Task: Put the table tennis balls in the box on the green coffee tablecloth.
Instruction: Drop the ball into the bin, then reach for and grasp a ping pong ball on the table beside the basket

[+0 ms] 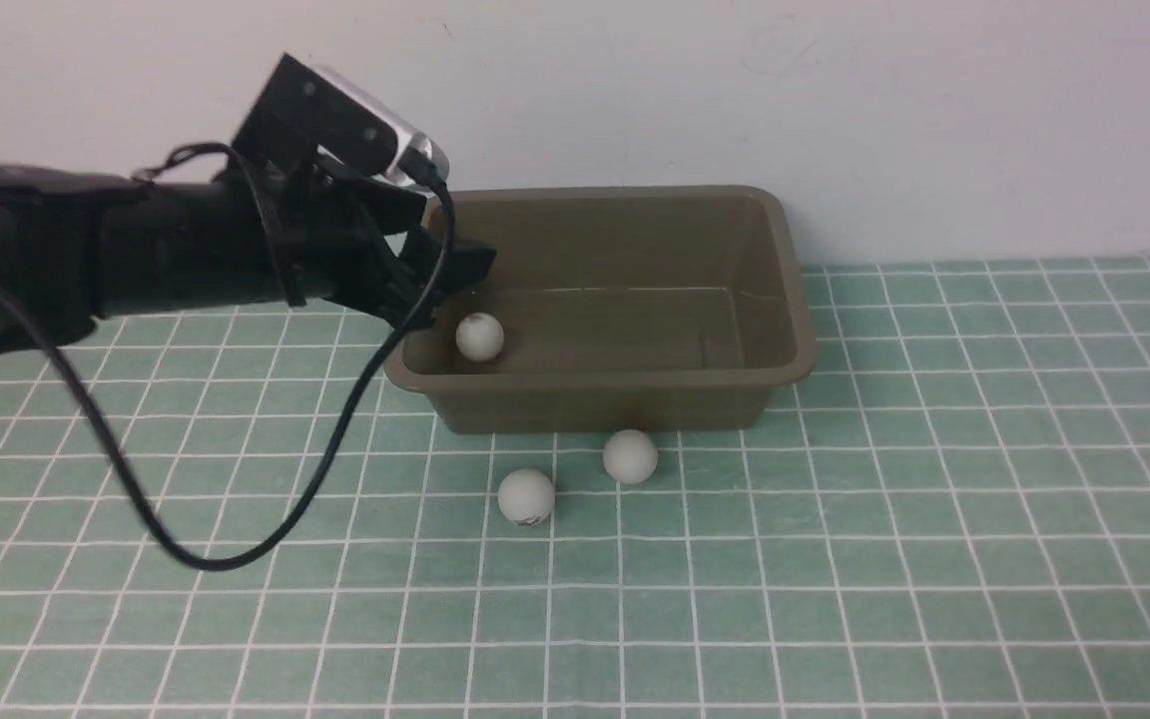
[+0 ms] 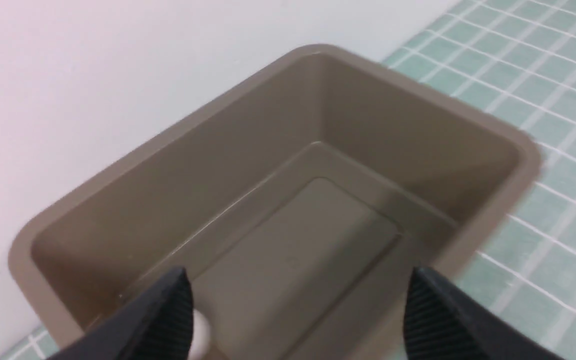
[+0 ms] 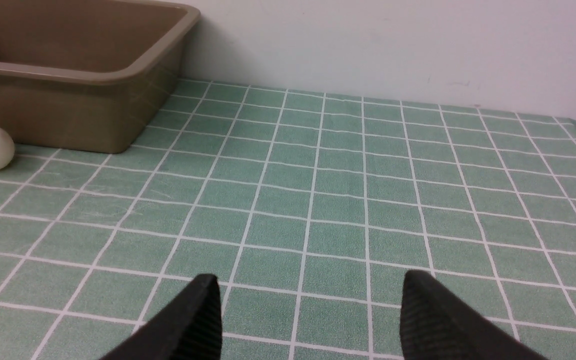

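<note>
three table tennis balls were in sight, all matte white. the first ball [image 1: 480,337] was inside the box [image 1: 595,404], at its left end and close to the near wall, directly below the left gripper [image 1: 440,290]. the left arm reached in from the left, and its gripper hung over the box's left rim. in the left wrist view its fingers [image 2: 168,310] stood spread wide with nothing between them, only the bare box floor beyond, and a sliver of the white ball peeked out beside one finger.

the second ball [image 1: 629,456] lay on the green coffee tablecloth [image 1: 884,559] just in front of the box's near wall. the third ball [image 1: 525,496] lay on the cloth a little nearer the robot and to the left, close to the second but not touching it; a dark mark showed low on its side.

the olive-brown box stood on the cloth with its far side near the white wall [image 1: 835,100]. a black cable [image 1: 236,561] drooped from the left arm toward the cloth.

the right gripper [image 3: 309,280] appeared only in its own wrist view, low over bare cloth well to the right of the box, fingers apart and holding nothing.
</note>
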